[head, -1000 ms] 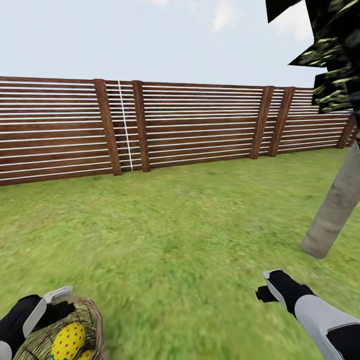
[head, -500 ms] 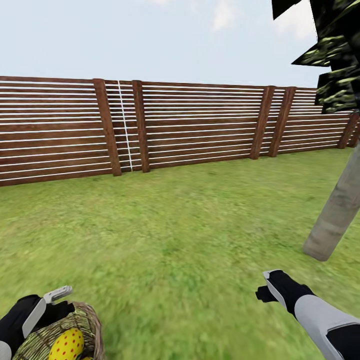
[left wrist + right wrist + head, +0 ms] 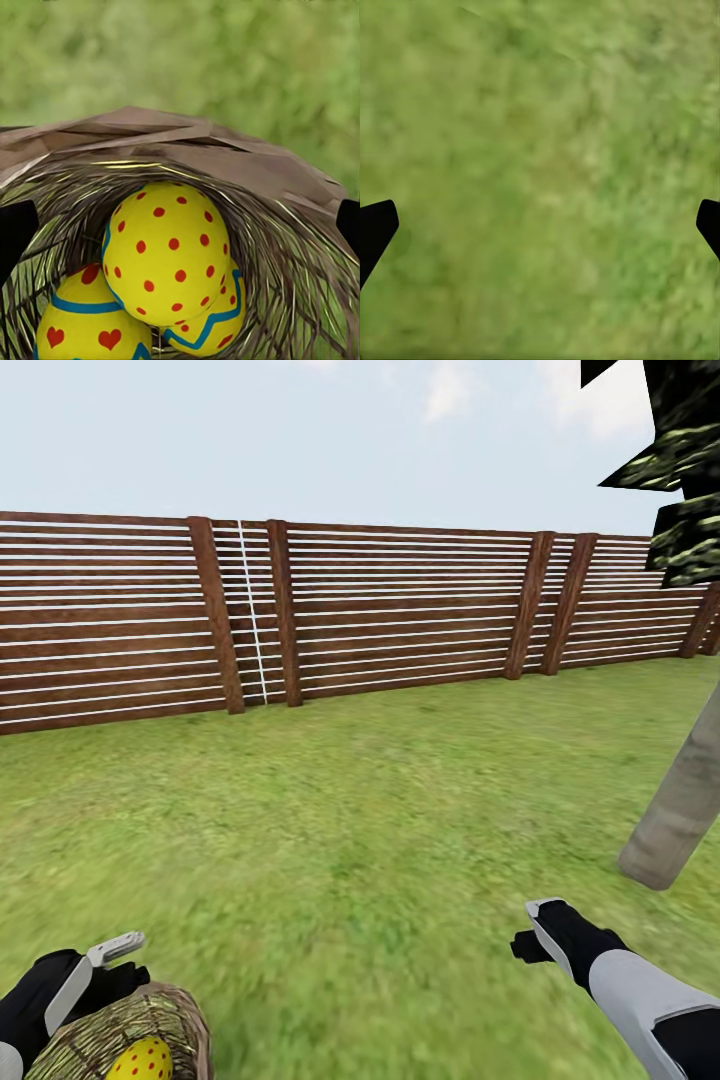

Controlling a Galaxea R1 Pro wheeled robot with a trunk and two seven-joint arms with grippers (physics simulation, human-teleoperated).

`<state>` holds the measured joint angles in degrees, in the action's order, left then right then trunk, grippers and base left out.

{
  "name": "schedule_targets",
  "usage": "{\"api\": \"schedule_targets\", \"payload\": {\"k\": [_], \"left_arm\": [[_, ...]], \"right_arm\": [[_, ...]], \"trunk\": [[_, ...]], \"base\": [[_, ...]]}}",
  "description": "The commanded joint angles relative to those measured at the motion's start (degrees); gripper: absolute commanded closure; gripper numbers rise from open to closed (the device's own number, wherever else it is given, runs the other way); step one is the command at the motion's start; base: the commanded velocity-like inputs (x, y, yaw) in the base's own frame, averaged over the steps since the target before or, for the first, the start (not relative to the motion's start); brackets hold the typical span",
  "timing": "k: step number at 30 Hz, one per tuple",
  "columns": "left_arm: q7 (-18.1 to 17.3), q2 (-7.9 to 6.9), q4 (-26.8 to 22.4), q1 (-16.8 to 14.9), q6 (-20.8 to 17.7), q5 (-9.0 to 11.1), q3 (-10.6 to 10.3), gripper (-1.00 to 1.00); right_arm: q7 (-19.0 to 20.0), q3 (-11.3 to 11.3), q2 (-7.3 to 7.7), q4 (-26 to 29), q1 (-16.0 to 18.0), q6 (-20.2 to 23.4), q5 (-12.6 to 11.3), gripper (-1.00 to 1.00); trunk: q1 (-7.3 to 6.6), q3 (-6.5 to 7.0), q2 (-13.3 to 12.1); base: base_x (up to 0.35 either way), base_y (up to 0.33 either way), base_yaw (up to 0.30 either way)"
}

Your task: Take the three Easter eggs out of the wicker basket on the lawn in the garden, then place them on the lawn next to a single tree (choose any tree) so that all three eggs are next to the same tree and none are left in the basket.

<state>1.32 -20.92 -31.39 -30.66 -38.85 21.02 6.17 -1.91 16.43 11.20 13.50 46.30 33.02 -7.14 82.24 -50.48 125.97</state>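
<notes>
At the robot's left side, the wicker basket (image 3: 130, 1035) sat against the left claw (image 3: 105, 970), which was spread wide open, not gripping its rim. The three Easter eggs (image 3: 165, 251) were piled inside, the dotted one on top. The right claw (image 3: 535, 930) hung spread wide and empty over the lawn (image 3: 350, 810), near the tree (image 3: 680, 805). The risk, I judged, was the basket tipping on a poor grip and spilling eggs that could roll away from the trunk.
</notes>
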Motion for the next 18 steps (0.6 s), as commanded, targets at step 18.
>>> {"api": "schedule_targets", "payload": {"k": [18], "left_arm": [[0.15,0.01,-0.12,-0.02,-0.28,0.34,0.21,-1.0]], "right_arm": [[-0.2,0.5,0.05,0.12,0.02,0.3,-0.59,-1.0]], "trunk": [[1.31,-1.13,2.43]], "base": [[0.0,0.0,0.0]]}}
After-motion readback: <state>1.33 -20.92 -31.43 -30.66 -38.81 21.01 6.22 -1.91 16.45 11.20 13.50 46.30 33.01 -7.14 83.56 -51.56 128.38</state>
